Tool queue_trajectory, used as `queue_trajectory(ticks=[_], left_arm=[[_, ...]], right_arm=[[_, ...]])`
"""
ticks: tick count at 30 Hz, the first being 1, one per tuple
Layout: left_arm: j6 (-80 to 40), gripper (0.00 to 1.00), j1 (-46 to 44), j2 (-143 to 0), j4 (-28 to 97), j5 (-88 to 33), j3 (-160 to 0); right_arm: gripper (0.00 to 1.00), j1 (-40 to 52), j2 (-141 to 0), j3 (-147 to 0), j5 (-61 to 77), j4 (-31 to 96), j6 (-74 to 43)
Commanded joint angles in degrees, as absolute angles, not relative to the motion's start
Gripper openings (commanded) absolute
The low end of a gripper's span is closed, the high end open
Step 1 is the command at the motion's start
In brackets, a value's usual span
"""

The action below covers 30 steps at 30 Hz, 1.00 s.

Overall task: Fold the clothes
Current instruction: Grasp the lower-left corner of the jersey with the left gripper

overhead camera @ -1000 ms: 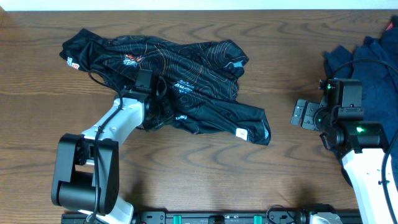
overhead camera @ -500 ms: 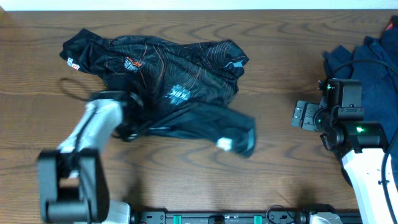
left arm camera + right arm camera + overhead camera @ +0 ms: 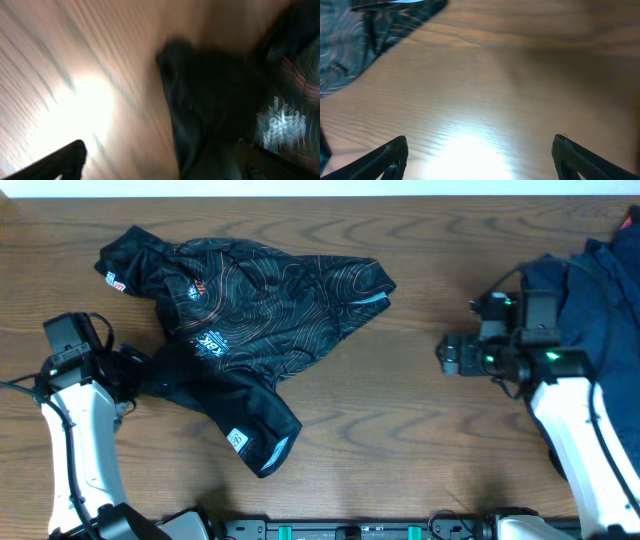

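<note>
**While crumpled, the jersey [image 3: 270, 310] needs spreading**

Because the left gripper [image 3: 128, 370] moves above the jersey's left edge, fingers spread and holding nothing, it should pinch a single hem rather than a bunch. The jersey lies rumpled left of centre on the table [image 3: 380, 450]. Jaws wide over bare table, the right gripper [image 3: 450, 355] could take the opposite hem. Far right sit the navy garments [image 3: 605, 290].
</note>
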State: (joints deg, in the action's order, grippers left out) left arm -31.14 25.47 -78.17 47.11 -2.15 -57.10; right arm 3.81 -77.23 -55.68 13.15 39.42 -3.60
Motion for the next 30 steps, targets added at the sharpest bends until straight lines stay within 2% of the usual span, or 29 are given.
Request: queue_trajectory(ticks=[1,4,9,21,26,30], left_arm=[[-30.46,0.98,23.79,-78.5,50.24,-12.19,-57.8],[-29.58,0.98,20.6,-78.54,51.88,-16.45,-56.88],[-29.63,0.98,13.28,-78.67,52.05,-16.49,-53.63],[-34.0,0.99,1.96,-78.78,41.74,-16.49,-40.21],[-34.5,0.85,0.67,-79.11,38.3,-16.47,-37.34],[-34.63,0.84,0.49,-80.44,35.16,-16.27,-34.94]], right_arm=[[0.9,7.49,-80.68,-55.7,16.97,35.66,-3.7],[0.89,11.05,-84.58,-55.7,16.91,29.52,-6.63],[0.86,15.49,-91.13,-55.7,15.84,20.64,-12.51],[0.89,17.54,-94.19,-55.72,11.33,20.56,-12.84],[0.89,17.54,-94.19,-55.72,11.33,21.28,-12.84],[0.89,17.54,-94.19,-55.72,11.33,22.09,-12.86]])
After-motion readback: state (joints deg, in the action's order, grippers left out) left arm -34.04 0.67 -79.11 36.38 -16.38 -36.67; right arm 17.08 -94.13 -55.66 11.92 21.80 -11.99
